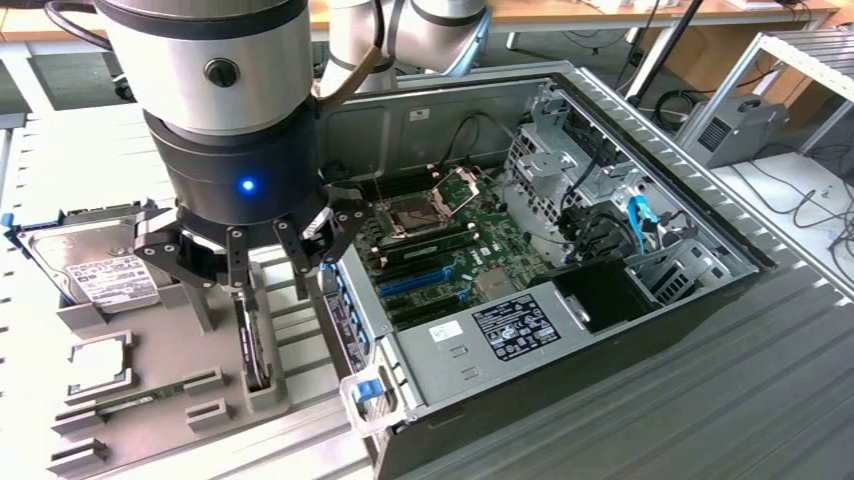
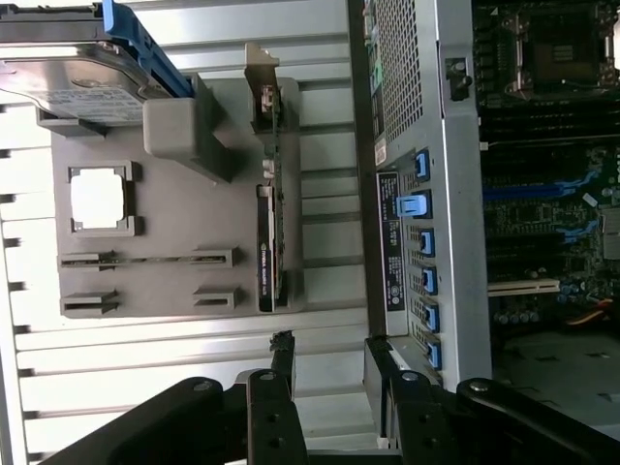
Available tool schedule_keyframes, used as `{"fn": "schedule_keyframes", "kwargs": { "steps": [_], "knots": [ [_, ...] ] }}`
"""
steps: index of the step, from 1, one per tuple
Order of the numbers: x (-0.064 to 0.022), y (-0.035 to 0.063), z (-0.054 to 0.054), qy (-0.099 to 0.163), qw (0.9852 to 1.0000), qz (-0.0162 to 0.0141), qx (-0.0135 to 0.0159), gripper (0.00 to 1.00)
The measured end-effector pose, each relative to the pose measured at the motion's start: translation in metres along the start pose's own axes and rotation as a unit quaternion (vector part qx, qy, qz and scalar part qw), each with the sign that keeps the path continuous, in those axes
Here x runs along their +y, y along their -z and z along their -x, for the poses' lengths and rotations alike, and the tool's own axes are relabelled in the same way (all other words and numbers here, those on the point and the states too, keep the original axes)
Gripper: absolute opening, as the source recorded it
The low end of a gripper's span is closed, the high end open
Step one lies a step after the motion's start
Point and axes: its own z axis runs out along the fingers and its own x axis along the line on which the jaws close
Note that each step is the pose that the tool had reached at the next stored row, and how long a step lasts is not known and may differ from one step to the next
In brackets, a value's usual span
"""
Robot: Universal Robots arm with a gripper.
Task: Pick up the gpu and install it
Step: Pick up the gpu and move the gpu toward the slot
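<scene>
Exterior view: the pincer (image 1: 254, 262) hangs over the gray holder (image 1: 167, 345) with its jaws wide apart, and it holds nothing. Just under it the gpu (image 1: 250, 345) stands on its edge in a slot of that holder, beside the open computer case (image 1: 574, 300). A hard drive (image 1: 96, 268) sits on the exterior view's left.

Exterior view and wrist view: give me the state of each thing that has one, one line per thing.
gripper: open, holding nothing, above the gpu.
gpu: on edge in the grey holder, not installed.
hard drive: resting in the holder.
processor: flat in its recess.
memory stick: on edge in its slot.
computer case: open, motherboard exposed.
</scene>
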Motion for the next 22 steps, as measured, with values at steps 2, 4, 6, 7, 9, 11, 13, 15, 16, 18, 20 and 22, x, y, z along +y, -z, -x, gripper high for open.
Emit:
{"fn": "schedule_keyframes", "kwargs": {
  "steps": [2,4,6,7,9,11,13,15,16,18,20,22],
  "knots": [
    [0.0,-0.0008,-0.0001,0.0,1.0,0.0,0.0,0.42],
    [0.0,-0.0016,-0.0001,0.0,1.0,0.0,0.0,0.42],
    [-0.0001,-0.0023,-0.0002,0.0,1.0,0.0,0.0,0.42],
    [-0.0001,-0.0028,-0.0002,0.0,1.0,0.0,0.0,0.42],
    [-0.0001,-0.0037,-0.0002,0.0,1.0,0.0,0.0,0.42],
    [-0.0001,-0.0048,-0.0003,0.0,1.0,-0.0001,0.0,0.42],
    [-0.0002,-0.0057,-0.0003,0.0,1.0,-0.0001,0.0,0.42],
    [-0.0002,-0.0066,-0.0004,0.0,1.0,-0.0001,0.0,0.42],
    [-0.0002,-0.007,-0.0004,0.0,1.0,-0.0001,0.0,0.42],
    [-0.0002,-0.0079,-0.0004,0.0,1.0,-0.0001,0.0,0.42],
    [-0.0002,-0.009,-0.0005,0.0,1.0,-0.0001,0.0,0.42],
    [-0.0003,-0.0102,-0.0005,0.0,1.0,-0.0001,0.0,0.42]
  ]
}}
